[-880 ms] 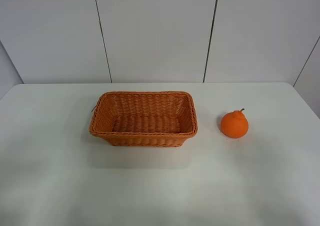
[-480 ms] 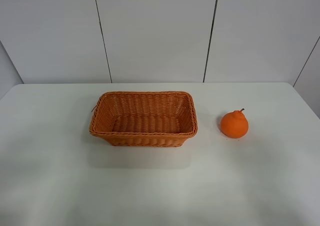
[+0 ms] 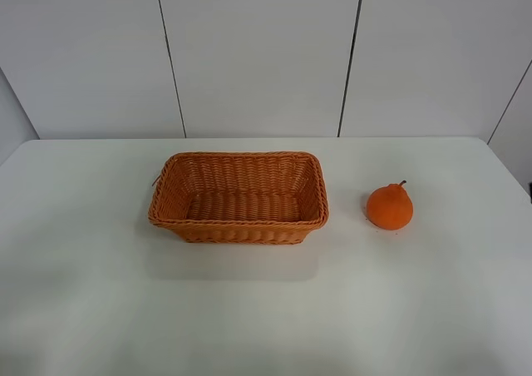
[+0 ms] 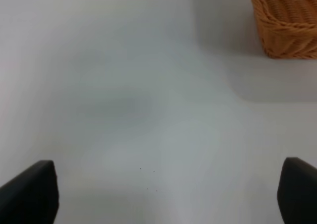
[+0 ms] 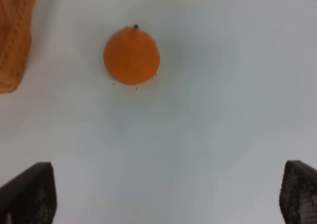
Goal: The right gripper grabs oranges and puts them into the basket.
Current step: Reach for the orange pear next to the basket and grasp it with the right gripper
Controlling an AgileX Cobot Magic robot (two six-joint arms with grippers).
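The orange (image 3: 390, 206) sits upright on the white table, to the right of the basket, with its dark stem up. The woven basket (image 3: 238, 224) stands empty at the table's middle. Only a sliver of my right arm shows in the exterior high view. In the right wrist view the orange (image 5: 131, 55) lies ahead of my right gripper (image 5: 163, 194), well apart from it, and a bit of the basket (image 5: 15, 40) shows at the edge. The right fingertips (image 5: 29, 192) stand wide apart and empty. My left gripper (image 4: 163, 194) is open and empty, with a corner of the basket (image 4: 287, 26) ahead.
The white table (image 3: 266, 309) runs to a grey panelled wall (image 3: 258, 51) at the back. Bare tabletop lies in front of the basket and around the orange.
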